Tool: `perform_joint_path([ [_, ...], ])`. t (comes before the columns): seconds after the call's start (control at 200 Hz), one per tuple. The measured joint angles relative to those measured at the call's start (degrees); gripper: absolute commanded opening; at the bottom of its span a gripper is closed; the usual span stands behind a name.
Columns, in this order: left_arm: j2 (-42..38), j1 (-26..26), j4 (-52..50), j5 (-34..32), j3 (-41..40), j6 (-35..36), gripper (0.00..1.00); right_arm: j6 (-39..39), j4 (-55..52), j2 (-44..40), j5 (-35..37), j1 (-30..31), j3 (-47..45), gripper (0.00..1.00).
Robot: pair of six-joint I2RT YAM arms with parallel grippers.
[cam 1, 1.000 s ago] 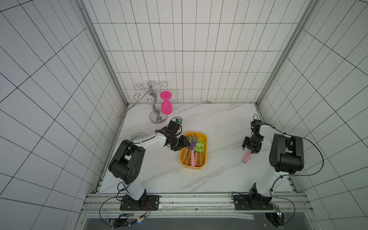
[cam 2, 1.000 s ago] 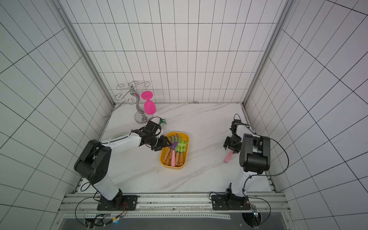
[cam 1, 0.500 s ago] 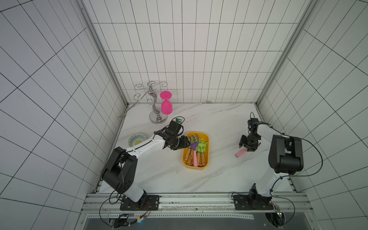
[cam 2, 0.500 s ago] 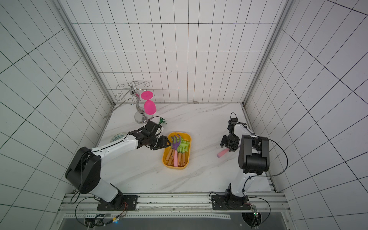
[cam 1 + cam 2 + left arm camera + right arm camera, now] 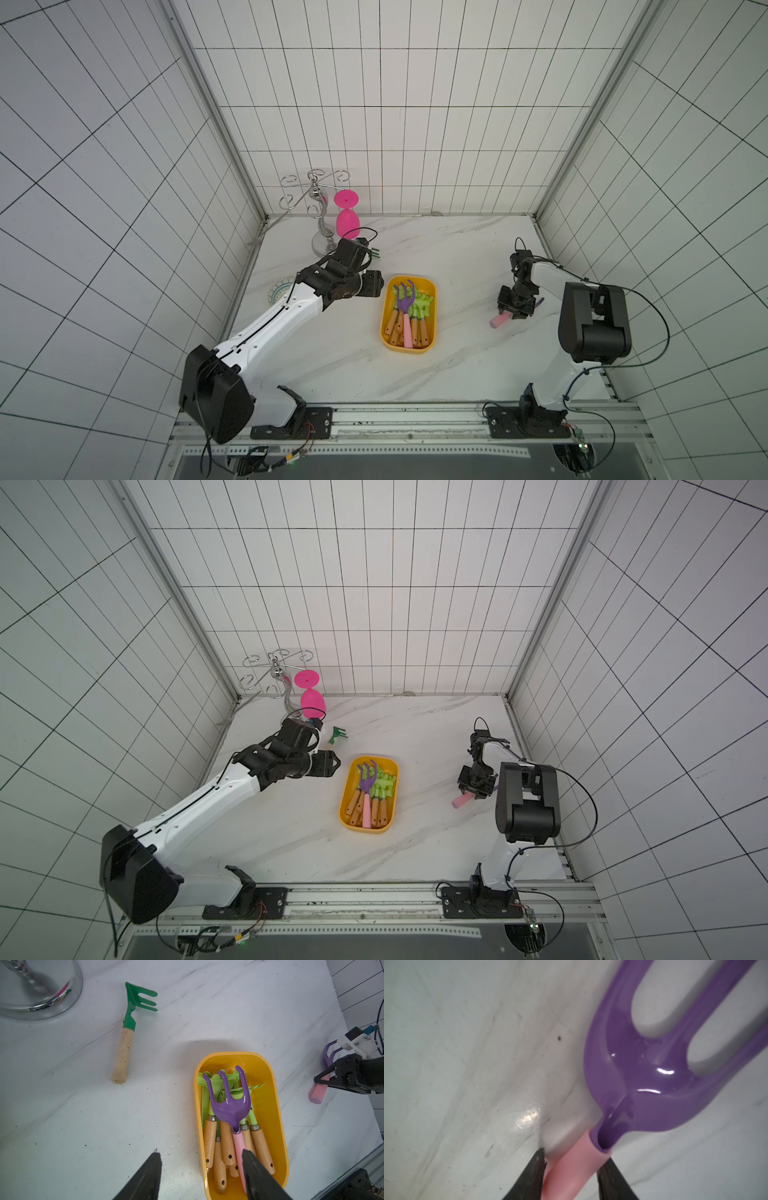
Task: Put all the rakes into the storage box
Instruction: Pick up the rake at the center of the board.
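The right gripper (image 5: 571, 1178) is closing around the pink handle of a purple-headed rake (image 5: 643, 1076), one finger (image 5: 536, 1172) on each side, just behind the collar where the handle meets the head. The rake lies on the marble table (image 5: 467, 1064) with its tines reaching ahead of the gripper and the butt of the handle sticking out behind it, as a top view (image 5: 498, 321) shows. The storage box (image 5: 409, 277) sits well off to this gripper's side, between the two arms. The left gripper (image 5: 200, 1167) has its jaws apart and holds nothing; it hovers at the box's near long edge, one finger (image 5: 255, 1172) above the box and the other above bare table. Beneath it, in the box, a second purple rake (image 5: 230, 1105) rests on top of several light green rakes with wooden handles (image 5: 226, 1142). Farther ahead of this gripper a dark green rake (image 5: 128, 1022) lies on the table, and beyond that stands the shiny base of a metal glass rack (image 5: 37, 991) with a pink goblet (image 5: 347, 222) hanging upside down.
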Motion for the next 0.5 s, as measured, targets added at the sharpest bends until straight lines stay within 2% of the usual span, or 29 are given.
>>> perform_joint_path([
  [0.235, -0.28, -3.23, -0.76, -1.77, 0.79, 3.61, 0.64, 2.23, -0.13, -0.11, 1.55, 0.68, 0.0, 0.2],
  [0.355, 0.46, -7.5, -0.87, -2.29, 1.44, 6.45, 0.64, 2.86, 0.28, -0.94, 1.55, 2.43, -0.68, 0.12],
  [0.5, 2.47, -12.07, 0.13, -1.38, 2.14, 8.98, 0.64, 3.61, -0.13, -4.72, 1.25, 6.08, -1.6, 0.07],
])
